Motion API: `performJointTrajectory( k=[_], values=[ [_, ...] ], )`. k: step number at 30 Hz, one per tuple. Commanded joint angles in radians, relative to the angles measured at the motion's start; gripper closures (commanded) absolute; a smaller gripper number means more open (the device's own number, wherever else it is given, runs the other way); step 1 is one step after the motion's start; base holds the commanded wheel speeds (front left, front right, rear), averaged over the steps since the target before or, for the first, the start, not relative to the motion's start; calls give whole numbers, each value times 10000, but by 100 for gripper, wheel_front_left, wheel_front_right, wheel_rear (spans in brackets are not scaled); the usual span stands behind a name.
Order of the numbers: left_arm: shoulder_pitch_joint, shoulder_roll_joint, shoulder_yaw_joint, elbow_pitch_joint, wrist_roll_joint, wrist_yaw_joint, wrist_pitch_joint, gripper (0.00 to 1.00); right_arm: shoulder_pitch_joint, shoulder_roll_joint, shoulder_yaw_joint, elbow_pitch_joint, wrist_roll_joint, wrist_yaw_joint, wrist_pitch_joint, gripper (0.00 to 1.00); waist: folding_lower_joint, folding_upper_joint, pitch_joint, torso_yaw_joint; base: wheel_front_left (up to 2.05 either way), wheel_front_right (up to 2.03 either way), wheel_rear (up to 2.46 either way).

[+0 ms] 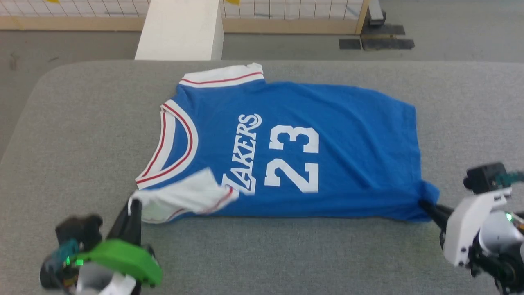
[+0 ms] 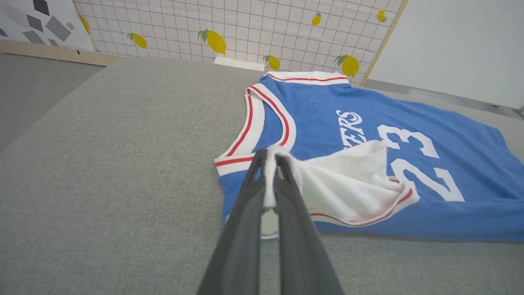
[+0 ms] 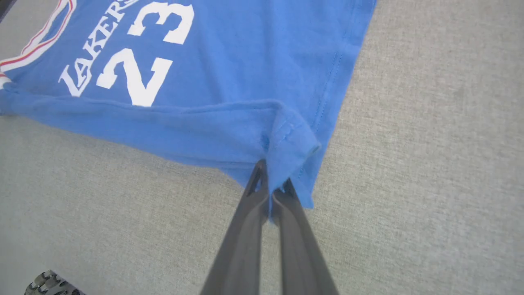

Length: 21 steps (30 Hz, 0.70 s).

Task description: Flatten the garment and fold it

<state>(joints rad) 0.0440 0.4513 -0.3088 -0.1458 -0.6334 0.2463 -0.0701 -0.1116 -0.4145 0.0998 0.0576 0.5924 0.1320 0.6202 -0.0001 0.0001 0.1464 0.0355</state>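
Observation:
The garment [image 1: 335,143] is a bright blue jersey with white lettering and the number 23, lying on the grey table [image 1: 82,135] with its striped collar toward the left. My left gripper [image 1: 133,205] is shut on the near white sleeve [image 2: 348,180], which is lifted and draped back over the chest. My right gripper [image 1: 423,204] is shut on the near hem corner [image 3: 286,143], bunched up at the fingertips. The left wrist view has the left gripper [image 2: 270,157] pinching white cloth. The right wrist view has the right gripper [image 3: 272,180] pinching blue cloth. The far sleeve [image 1: 223,76] lies flat.
A white block [image 1: 180,28] stands beyond the table's far edge. Behind it runs a lemon-patterned grid panel [image 2: 245,28] on a wooden frame. Bare grey table surface lies to the left, right and front of the garment.

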Motion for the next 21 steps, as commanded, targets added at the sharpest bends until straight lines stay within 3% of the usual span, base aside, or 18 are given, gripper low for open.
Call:
performJointTrajectory(
  k=[1,11,12,21],
  values=[
    [-494,116,-36,154,189,-130,114,100,-353,92,-43,-24,-121,-13,183,100,1,-1,291,-20,0,0,0],
    [-3711,112,-567,2002,515,-1104,799,100,-2176,291,-110,538,-714,-13,1625,100,1,-1,1485,34,0,0,0],
    [-4593,31,-688,2711,611,-1330,901,100,-2646,385,-85,711,-888,-13,2049,100,1,-1,1840,33,0,0,0],
    [-6193,-412,-1047,4901,685,-1776,1084,100,-3451,574,247,1174,-1253,-13,3168,100,1,-1,2504,-9,0,0,0]
  ],
)
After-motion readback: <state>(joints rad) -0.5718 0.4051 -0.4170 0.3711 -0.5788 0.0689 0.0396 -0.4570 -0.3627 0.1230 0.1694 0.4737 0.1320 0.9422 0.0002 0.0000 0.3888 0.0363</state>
